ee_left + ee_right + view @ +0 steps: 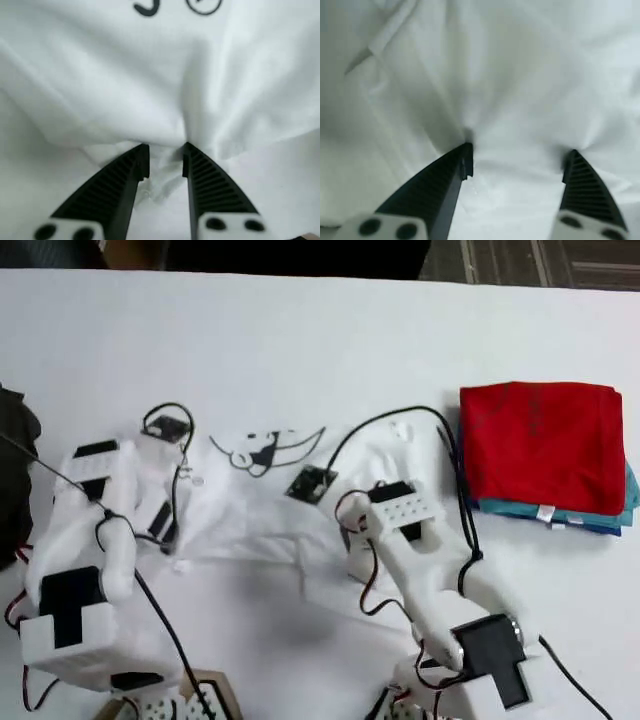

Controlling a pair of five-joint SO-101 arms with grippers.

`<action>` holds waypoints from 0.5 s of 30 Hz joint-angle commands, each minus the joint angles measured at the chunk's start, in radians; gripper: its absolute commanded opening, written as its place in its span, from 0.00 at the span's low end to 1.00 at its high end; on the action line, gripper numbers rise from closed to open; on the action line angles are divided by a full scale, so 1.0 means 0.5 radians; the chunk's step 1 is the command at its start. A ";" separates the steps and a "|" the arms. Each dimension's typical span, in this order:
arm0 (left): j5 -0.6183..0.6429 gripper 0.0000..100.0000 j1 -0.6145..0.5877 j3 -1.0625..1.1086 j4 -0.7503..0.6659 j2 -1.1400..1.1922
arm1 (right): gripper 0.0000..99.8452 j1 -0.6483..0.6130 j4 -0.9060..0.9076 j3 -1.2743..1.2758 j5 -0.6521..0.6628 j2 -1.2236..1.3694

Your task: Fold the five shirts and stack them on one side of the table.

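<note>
white shirt (270, 510): laid out crumpled and not yet folded across the middle of the desk (300, 330), under both arms; its edges are hard to make out against the white desk top.
black print (265, 450): carried on the white shirt, between the two arms, on the side away from the arm bases; part of it is also seen beyond the left claw's tips in the left wrist view.
left claw (165, 161): lowered onto the white shirt, its fingers (122, 187) drawn close together with a raised fold of cloth pinched between the tips; creases are seen running out from that pinch.
right claw (517, 162): set down on the white shirt with its fingers (445, 190) spread wide; both tips are pressed into the cloth and nothing is gripped between them.
left arm (100, 540): bent over the left part of the white shirt.
right arm (410, 540): bent over the right part of the white shirt, between the black print and the folded stack.
red shirt (540, 445): folded and laid on top of the stack at the right side of the desk.
teal shirt (520, 508): folded directly under the red shirt; only its near edge is seen.
blue shirt (600, 527): lowest in the stack as far as can be seen, a thin strip at the near right corner.
dark object (15, 470): at the left edge of the desk; what it is cannot be told.
</note>
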 commanded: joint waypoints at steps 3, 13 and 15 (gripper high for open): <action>-0.009 0.14 0.003 0.097 -0.199 -0.028 | 0.29 0.035 0.281 0.009 0.086 -0.232; 0.000 0.14 0.003 0.124 -0.249 -0.031 | 0.30 -0.216 0.453 -0.046 -0.058 -0.655; 0.000 0.14 0.003 0.124 -0.249 -0.031 | 0.33 -0.330 0.367 -0.046 -0.144 -0.591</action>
